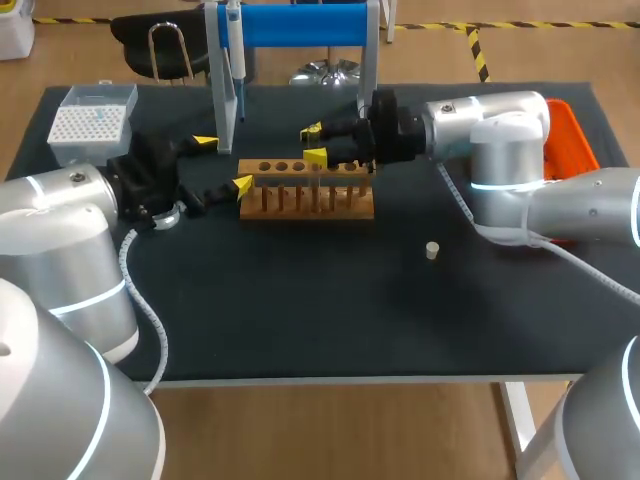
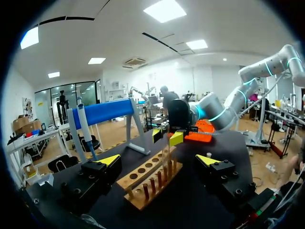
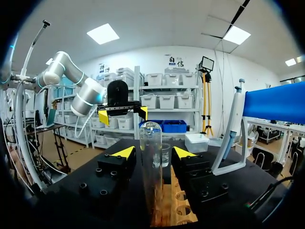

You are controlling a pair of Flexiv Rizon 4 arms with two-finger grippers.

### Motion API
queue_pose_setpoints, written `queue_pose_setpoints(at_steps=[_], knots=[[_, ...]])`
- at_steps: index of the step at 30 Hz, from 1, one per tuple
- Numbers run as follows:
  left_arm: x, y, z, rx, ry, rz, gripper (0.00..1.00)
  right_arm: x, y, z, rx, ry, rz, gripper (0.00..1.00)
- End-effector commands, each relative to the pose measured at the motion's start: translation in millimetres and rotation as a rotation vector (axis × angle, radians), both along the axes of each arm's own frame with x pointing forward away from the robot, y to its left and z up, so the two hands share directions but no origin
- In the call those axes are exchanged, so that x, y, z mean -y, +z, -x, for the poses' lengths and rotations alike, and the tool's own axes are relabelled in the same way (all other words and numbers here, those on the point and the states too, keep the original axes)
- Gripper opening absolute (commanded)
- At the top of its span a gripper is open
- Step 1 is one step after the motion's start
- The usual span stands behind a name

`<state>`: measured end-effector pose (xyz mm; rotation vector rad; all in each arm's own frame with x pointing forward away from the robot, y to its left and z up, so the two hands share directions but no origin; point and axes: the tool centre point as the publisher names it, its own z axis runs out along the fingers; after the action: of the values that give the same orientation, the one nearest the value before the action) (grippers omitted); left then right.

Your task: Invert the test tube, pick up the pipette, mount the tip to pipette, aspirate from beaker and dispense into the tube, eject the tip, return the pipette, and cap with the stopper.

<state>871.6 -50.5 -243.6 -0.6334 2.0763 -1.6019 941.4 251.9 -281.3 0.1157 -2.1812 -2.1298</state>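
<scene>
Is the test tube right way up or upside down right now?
Upside down: in the right wrist view the test tube's rounded closed end points up, and its lower end is down at the wooden rack.

No legible text, label or number shows on the table.

Laboratory bench setting, wooden test tube rack point(image 1: 305, 195) standing at centre frame, pipette point(image 1: 234, 45) hanging on blue stand point(image 1: 300, 25) at upper middle, tip box point(image 1: 92, 122) sitting upper left, dark table point(image 1: 320, 310) carrying all.
</scene>
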Motion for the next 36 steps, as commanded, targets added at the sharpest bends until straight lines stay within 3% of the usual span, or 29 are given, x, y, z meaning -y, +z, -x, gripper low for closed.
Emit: queue_pose_setpoints(at_steps=[1,7,10,12,36], knots=[[0.6,-1.0,0.9,0.003,0.003,0.002,1.0,-0.5,-1.0,-1.8,0.006,0.001,0.002,0.48],[0.6,-1.0,0.9,0.003,0.003,0.002,1.0,-0.9,-1.1,-2.1,0.011,-0.001,0.003,0.38],[0.6,-1.0,0.9,0.003,0.003,0.002,1.0,-1.1,-1.1,-2.5,0.011,-0.001,0.002,0.08],[0.6,-1.0,0.9,0.003,0.003,0.002,1.0,-1.3,-1.1,-3.0,0.011,-0.001,0.002,0.0],[0.6,-1.0,0.9,0.003,0.003,0.002,1.0,-3.2,12.9,-1.6,-0.003,-0.009,-0.006,0.0]])
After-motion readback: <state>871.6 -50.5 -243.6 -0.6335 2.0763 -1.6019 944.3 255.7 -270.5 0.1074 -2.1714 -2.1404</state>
